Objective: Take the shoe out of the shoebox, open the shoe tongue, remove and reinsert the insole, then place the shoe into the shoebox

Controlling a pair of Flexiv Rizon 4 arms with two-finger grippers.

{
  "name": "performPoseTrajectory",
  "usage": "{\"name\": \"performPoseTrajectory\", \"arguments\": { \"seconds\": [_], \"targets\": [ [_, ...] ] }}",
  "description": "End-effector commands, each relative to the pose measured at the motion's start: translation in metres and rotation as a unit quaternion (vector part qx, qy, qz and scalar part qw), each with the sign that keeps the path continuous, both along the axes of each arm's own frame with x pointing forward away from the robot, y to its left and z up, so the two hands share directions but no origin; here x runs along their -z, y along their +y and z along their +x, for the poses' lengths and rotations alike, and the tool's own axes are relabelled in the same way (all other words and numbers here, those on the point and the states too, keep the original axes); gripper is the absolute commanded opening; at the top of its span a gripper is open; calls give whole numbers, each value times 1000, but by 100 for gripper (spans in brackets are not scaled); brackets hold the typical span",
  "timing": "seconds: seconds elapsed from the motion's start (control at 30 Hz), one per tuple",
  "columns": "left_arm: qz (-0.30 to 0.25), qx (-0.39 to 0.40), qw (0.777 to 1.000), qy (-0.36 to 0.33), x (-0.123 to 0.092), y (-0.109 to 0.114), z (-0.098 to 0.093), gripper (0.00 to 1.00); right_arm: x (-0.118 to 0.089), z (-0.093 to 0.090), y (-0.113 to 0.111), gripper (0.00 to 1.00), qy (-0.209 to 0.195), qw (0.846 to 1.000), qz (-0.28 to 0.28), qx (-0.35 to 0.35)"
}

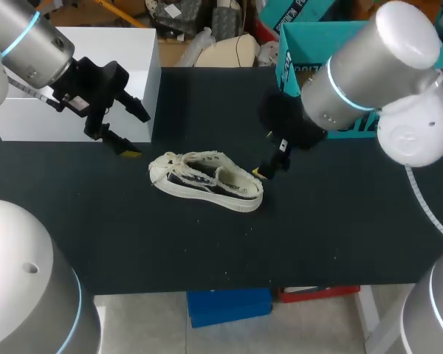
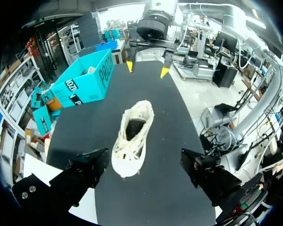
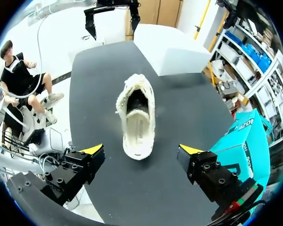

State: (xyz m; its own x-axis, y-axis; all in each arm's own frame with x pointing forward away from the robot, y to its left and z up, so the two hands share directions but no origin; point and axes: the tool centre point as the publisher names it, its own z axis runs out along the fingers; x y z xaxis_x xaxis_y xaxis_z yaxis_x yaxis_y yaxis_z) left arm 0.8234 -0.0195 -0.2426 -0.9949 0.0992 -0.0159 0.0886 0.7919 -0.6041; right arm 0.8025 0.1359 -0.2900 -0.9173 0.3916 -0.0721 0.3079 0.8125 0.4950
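A cream canvas shoe (image 1: 207,182) lies on its sole in the middle of the black table (image 1: 340,221). Its toe points at my left gripper (image 1: 136,134) and its heel at my right gripper (image 1: 272,160). In the left wrist view the shoe (image 2: 132,136) lies just ahead of the open left gripper (image 2: 144,174), and the right gripper (image 2: 146,69) hangs beyond the heel. Seen from the right wrist, the heel of the shoe (image 3: 137,117) lies between and below the spread fingers of the open right gripper (image 3: 142,150). A pale insole (image 3: 137,129) shows inside. Neither gripper touches the shoe.
A white box (image 1: 81,81) stands at the back left, behind the left gripper. A teal open box (image 1: 314,51) stands at the back right, partly hidden by my right arm. Bare table stretches in front of the shoe.
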Motion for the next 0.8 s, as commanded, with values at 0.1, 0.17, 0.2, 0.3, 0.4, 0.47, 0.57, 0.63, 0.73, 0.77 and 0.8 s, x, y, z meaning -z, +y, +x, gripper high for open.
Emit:
{"name": "performPoseTrajectory", "arguments": {
  "seconds": [0.1, 0.17, 0.2, 0.3, 0.4, 0.47, 0.57, 0.63, 0.73, 0.77, 0.8],
  "targets": [
    [-1, 0, 1000, -1, 2, 0, 0, 100, 31, -23, -7, 100, -56, 991, 117, 41],
    [-1, 0, 1000, -1, 2, 0, 0, 100, 37, -25, -5, 100, -64, 988, 130, 47],
    [-1, 0, 1000, -1, 2, 0, 0, 100, 40, -26, -4, 100, -68, 988, 133, 50],
    [-1, 0, 1000, -1, 2, 0, 0, 100, 49, -25, 0, 100, -79, 984, 152, 53],
    [-1, 0, 1000, -1, 2, 0, 0, 100, 57, -22, 3, 100, -85, 981, 165, 53],
    [-1, 0, 1000, -1, 2, 0, 0, 100, 61, -20, 4, 100, -85, 981, 164, 53],
    [-1, 0, 1000, -1, 2, 0, 0, 100, 67, -17, 4, 100, -87, 980, 170, 53],
    [-1, 0, 1000, -1, 2, 0, 0, 100, 70, -15, 4, 100, -86, 980, 173, 54],
    [-1, 0, 1000, -1, 2, 0, 0, 100, 81, -11, 3, 100, -83, 978, 181, 58],
    [-1, 0, 1000, -1, 2, 0, 0, 100, 85, -10, 2, 100, -84, 977, 185, 58],
    [-1, 0, 1000, -1, 2, 0, 0, 100, 88, -9, 2, 100, -85, 977, 186, 58]
  ]
}}
